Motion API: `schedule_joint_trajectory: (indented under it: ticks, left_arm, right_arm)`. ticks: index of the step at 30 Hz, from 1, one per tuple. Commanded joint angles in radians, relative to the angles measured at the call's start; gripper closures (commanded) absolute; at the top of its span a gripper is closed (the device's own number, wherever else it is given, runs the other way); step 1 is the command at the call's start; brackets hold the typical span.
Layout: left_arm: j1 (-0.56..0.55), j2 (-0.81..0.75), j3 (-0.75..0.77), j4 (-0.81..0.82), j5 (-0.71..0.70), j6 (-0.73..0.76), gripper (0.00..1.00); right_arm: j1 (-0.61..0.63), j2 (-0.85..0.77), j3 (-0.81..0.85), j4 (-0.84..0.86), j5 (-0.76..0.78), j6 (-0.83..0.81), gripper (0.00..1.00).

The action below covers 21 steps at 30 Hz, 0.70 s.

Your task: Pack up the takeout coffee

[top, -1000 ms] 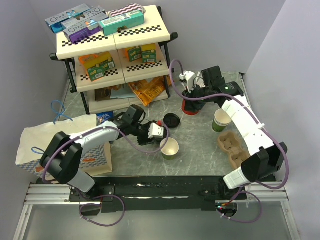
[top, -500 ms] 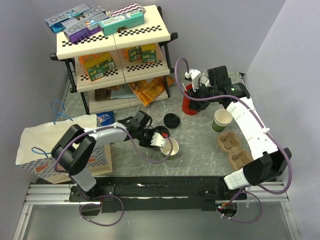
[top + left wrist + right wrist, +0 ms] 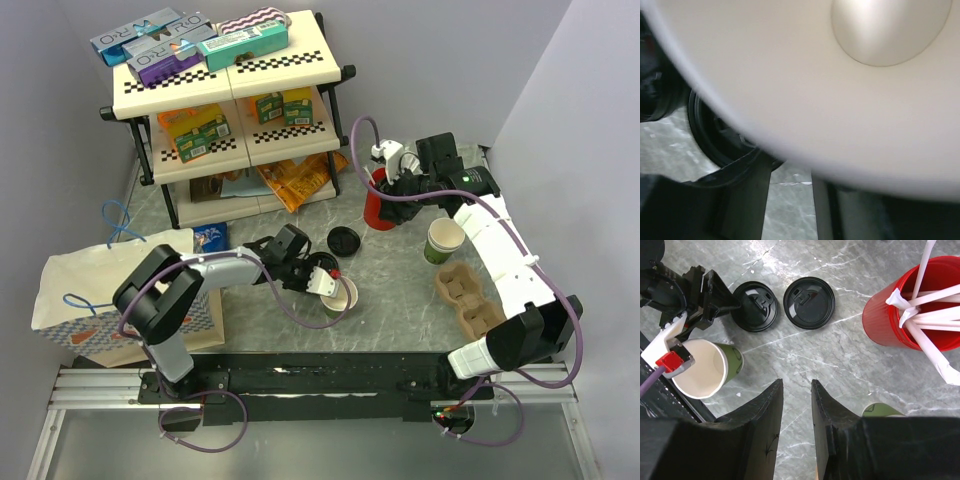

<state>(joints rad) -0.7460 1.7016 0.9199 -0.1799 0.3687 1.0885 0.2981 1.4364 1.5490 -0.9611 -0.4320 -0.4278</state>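
Lidless green paper cup [image 3: 732,360] at the tabletop's [image 3: 840,355] near edge, mid-width, under the left wrist.
The left gripper [image 3: 726,302] reaches a black lid [image 3: 757,307] just behind the cup; whether its jaws pinch anything cannot be told. A second black lid [image 3: 809,302] lies beside the first. The right gripper [image 3: 796,384] hovers near the red cup [image 3: 890,320], jaws narrowly apart and empty.

The top camera looked down from high at the near edge, over the whole table [image 3: 400,270]. The right wrist camera faced down from above it — sharing the cup [image 3: 705,367], black lid [image 3: 808,302] and red cup [image 3: 890,315] with the top view. The left wrist camera sat almost against the cup's inside.
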Motion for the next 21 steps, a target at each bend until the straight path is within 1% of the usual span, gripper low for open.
schedule_joint_trajectory:
  ticks: [1,5,6,8,9,12,16,21]
  left_arm:
    - [-0.004,0.030,0.051,-0.053,0.033,0.030,0.62]
    - [-0.007,0.049,0.063,-0.056,0.027,0.014,0.69]
    - [-0.007,0.049,0.065,-0.055,0.026,0.010,0.74]
    - [-0.007,0.046,0.066,-0.046,0.012,-0.007,0.80]
    - [-0.007,0.043,0.066,-0.044,0.009,-0.012,0.85]
    - [-0.006,0.026,0.063,-0.046,-0.016,-0.032,0.92]
    - [0.003,-0.016,0.065,-0.069,-0.034,-0.084,0.99]
    - [0.037,-0.089,0.108,-0.134,-0.001,-0.200,0.99]
  right_arm:
    - [-0.008,-0.028,0.013,-0.002,-0.005,0.008,0.64]
    - [-0.010,-0.030,0.006,-0.001,-0.002,0.008,0.64]
    - [-0.011,-0.031,0.005,-0.001,-0.002,0.008,0.64]
    - [-0.011,-0.033,0.003,0.001,-0.004,0.009,0.64]
    - [-0.011,-0.031,0.005,0.001,-0.004,0.009,0.64]
    - [-0.014,-0.027,0.014,-0.001,-0.004,0.008,0.64]
    - [-0.013,-0.016,0.040,-0.005,-0.005,0.006,0.64]
    - [-0.013,-0.014,0.077,0.001,-0.008,0.007,0.65]
